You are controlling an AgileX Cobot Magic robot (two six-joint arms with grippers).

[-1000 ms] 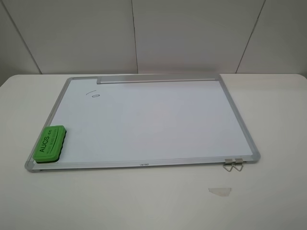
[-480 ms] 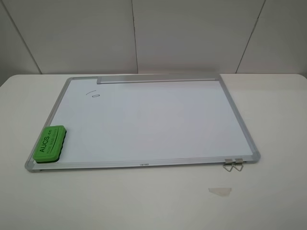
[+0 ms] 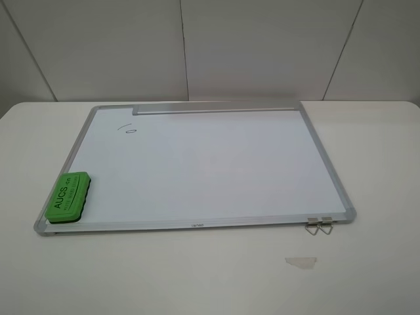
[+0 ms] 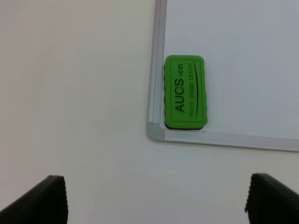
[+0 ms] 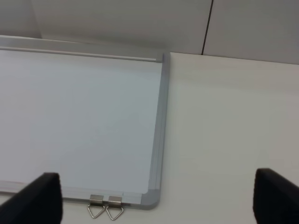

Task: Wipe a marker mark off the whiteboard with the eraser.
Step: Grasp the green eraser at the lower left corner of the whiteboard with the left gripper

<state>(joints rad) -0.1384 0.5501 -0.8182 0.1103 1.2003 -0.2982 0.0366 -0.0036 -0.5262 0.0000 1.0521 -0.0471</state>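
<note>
— Nothing has moved in the last second: the eraser (image 3: pixel 67 196), the whiteboard (image 3: pixel 210 170) and the marker mark (image 3: pixel 127 128) lie just as they did. Where do we stand?
— At the very start, I'd say. The eraser lies flat on the whiteboard, label up, tucked into the near left corner against the frame (image 3: pixel 197 224). The marker mark sits towards the far left, well apart from it and untouched.
— And your hands?
— My left gripper (image 4: pixel 156 200) hangs over the table (image 3: pixel 197 282) just off that corner, jaws wide apart and empty. My right gripper (image 5: pixel 159 198) is spread as wide and also empty, near the corner with the clip (image 3: pixel 319 225).
— Next?
— I'd bring the left one over the eraser and close across its narrow sides. The frame crowds one side, so I'll aim carefully.
— Surroundings?
— White table, a scrap of tape (image 3: pixel 301 262) near the front, and a pale panelled wall (image 3: pixel 262 46) behind.
</note>
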